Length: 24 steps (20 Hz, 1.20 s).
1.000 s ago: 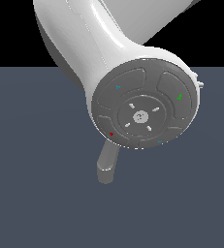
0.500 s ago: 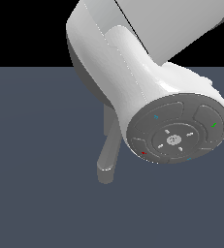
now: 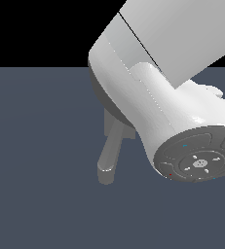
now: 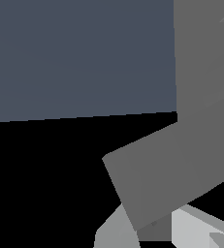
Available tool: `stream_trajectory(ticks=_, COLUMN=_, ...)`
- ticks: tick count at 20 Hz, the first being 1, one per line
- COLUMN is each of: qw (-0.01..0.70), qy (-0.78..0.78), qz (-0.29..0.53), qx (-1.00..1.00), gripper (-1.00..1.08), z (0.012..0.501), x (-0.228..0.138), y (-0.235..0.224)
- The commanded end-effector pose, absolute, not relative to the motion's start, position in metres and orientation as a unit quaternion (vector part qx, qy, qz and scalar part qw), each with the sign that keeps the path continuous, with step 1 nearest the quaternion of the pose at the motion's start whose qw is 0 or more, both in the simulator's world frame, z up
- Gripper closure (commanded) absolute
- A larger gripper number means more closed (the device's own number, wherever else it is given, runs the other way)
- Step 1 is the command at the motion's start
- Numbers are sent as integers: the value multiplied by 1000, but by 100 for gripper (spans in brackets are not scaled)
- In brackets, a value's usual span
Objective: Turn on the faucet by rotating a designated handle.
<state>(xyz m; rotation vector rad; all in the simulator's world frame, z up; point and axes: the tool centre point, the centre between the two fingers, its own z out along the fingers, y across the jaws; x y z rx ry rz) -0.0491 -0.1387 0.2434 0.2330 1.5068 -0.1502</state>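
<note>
In the exterior view my white arm [image 3: 162,97] fills the upper right and hides most of the faucet. Only the faucet's thick rounded spout [image 3: 109,158] shows below the arm, slanting down toward the camera, with a bit of grey plate [image 3: 109,121] behind it. The wrist view is very close to the faucet. It shows an upright flat grey slab [image 4: 203,53] and a slanted grey bar [image 4: 176,169] crossing in front. I cannot tell whether that bar is the handle. Pale grey shapes [image 4: 196,230] at the frame's edge may be my gripper's fingers; their state is unclear.
The faucet stands on a plain dark blue-grey floor [image 3: 36,170] that stretches to a black background. The arm's round end cap [image 3: 199,160] faces the exterior camera at the lower right.
My arm has swung toward the exterior view's right and slightly lower, and it looms larger. The faucet's spout has stayed in place.
</note>
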Motion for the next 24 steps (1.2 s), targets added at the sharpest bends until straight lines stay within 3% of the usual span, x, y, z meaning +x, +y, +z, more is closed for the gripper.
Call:
stream_trajectory(ticks=1, qw=705, qy=703, qz=-62, qx=77, gripper=108, z=234, x=-46, y=-136)
stream_trajectory(ticks=24, qw=704, qy=703, qz=-63, qx=77, gripper=108, z=169, x=-50, y=-153)
